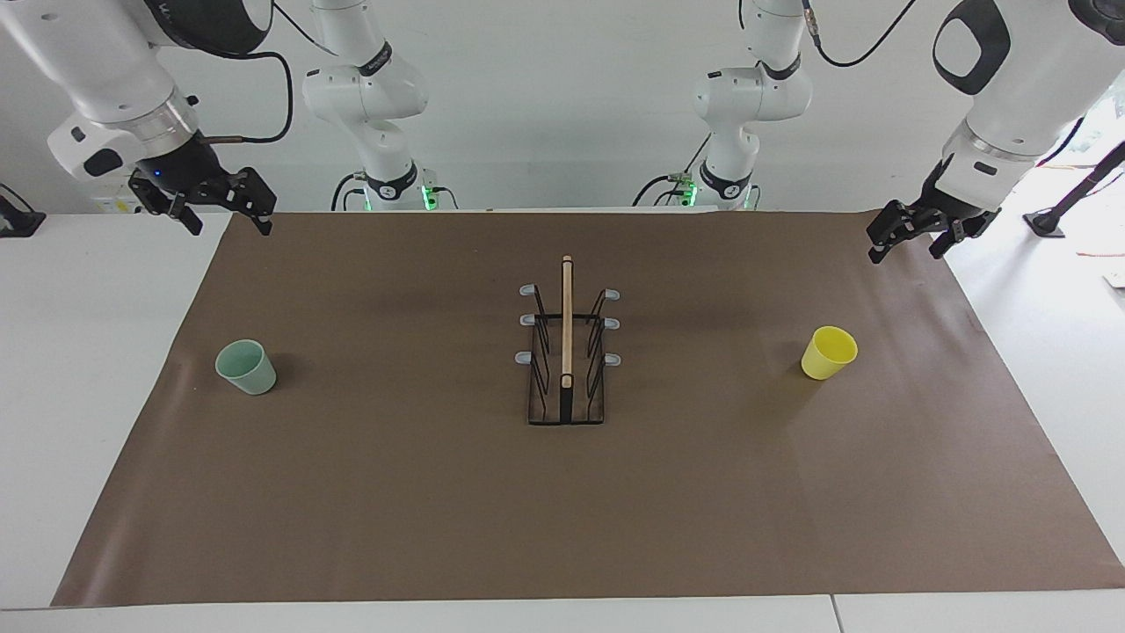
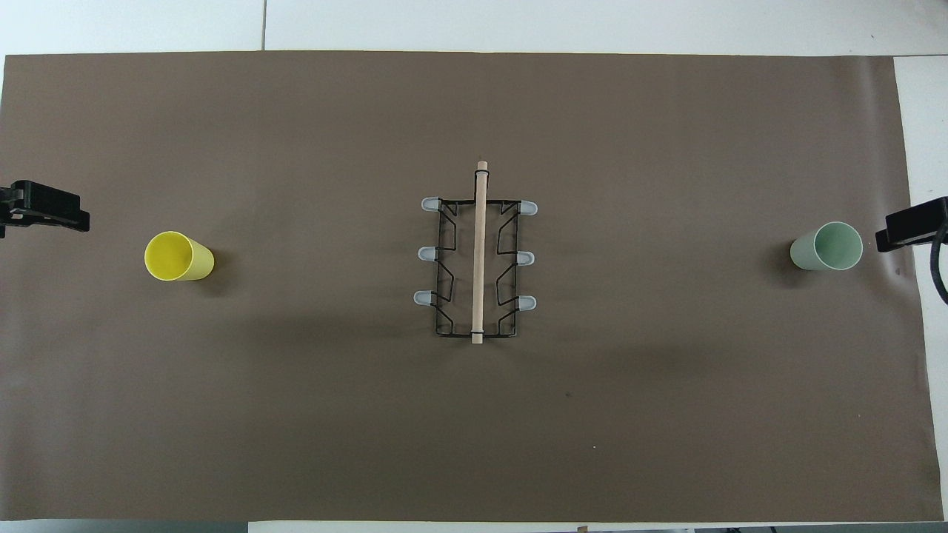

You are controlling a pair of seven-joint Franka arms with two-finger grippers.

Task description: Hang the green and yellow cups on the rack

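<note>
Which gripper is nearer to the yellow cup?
Left. The left gripper hangs near the yellow cup; the right gripper waits at the table's other end.

A white table carries a large brown rectangular paper sheet that lies flat and covers nearly all of its top; bare white strips of the table show past the sheet's two short ends, beneath and beside where the jaws hang, and along its long edges. In the overhead view a thin seam runs across the bare white strip of the table farthest from the robots. A pale grey wall rises above the table's edge. On the floor past the left arm's end of the table stands a black stand foot.
</note>
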